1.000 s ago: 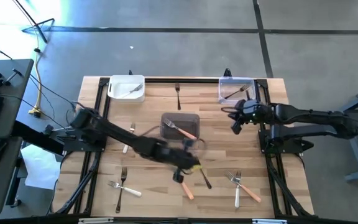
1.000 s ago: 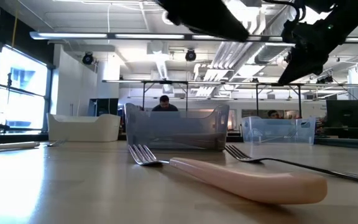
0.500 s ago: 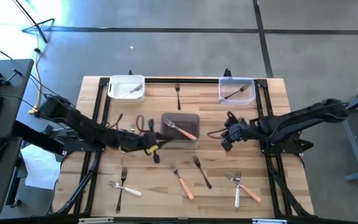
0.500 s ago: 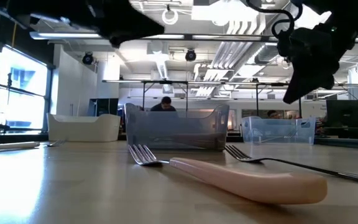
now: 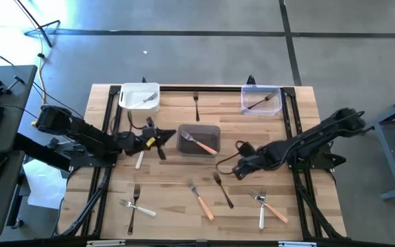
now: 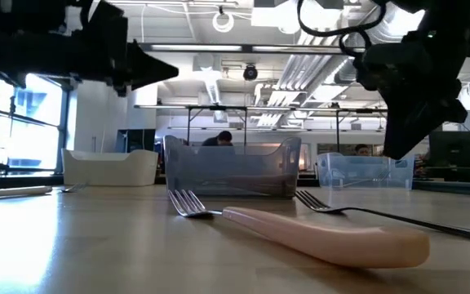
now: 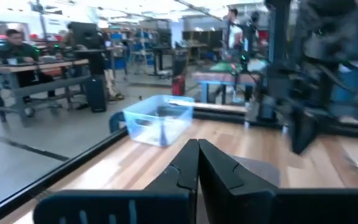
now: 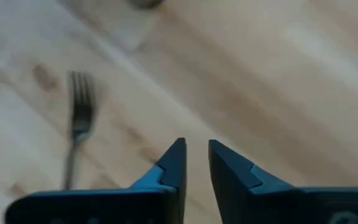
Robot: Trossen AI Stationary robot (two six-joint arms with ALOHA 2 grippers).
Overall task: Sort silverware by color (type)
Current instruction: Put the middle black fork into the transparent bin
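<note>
High view puts the right end effector (image 5: 239, 169) low over the middle of the wooden bench (image 5: 300, 116), just beside the tines of a dark-handled metal fork (image 5: 223, 190) that lies bare on the boards. Its own wrist view shows the two dark fingers (image 8: 171, 163) slightly parted with nothing between them, and the dark tines of that fork (image 8: 79, 121) to the left on the wood. The left end effector (image 5: 158, 143) hangs above the bench to the left of the dark grey rectangular tub (image 5: 199, 139); in its wrist view the fingers (image 7: 188, 165) are pressed together and empty.

Inside the dark grey tub rests one fork with an orange-salmon handle (image 5: 201, 143). Beside the left end effector, a white-handled fork (image 5: 140, 157) lies on the bench. Toward the front edge, another orange-salmon-handled fork (image 5: 201, 200) lies just left of the dark-handled one; the low view shows it close up (image 6: 300, 233). At front left a white-handled fork (image 5: 137, 208) and a dark-handled fork (image 5: 134, 211) cross each other. At front right a white-handled fork (image 5: 262, 210) and an orange-salmon one (image 5: 273, 208) also cross.

At the back left corner, a white rectangular tub (image 5: 140, 97) holds a fork (image 5: 147, 97). At the back right, a clear plastic tub (image 5: 260, 100) holds a dark fork (image 5: 260, 103). Between those two tubs a dark-handled fork (image 5: 196, 105) lies on the wood.
</note>
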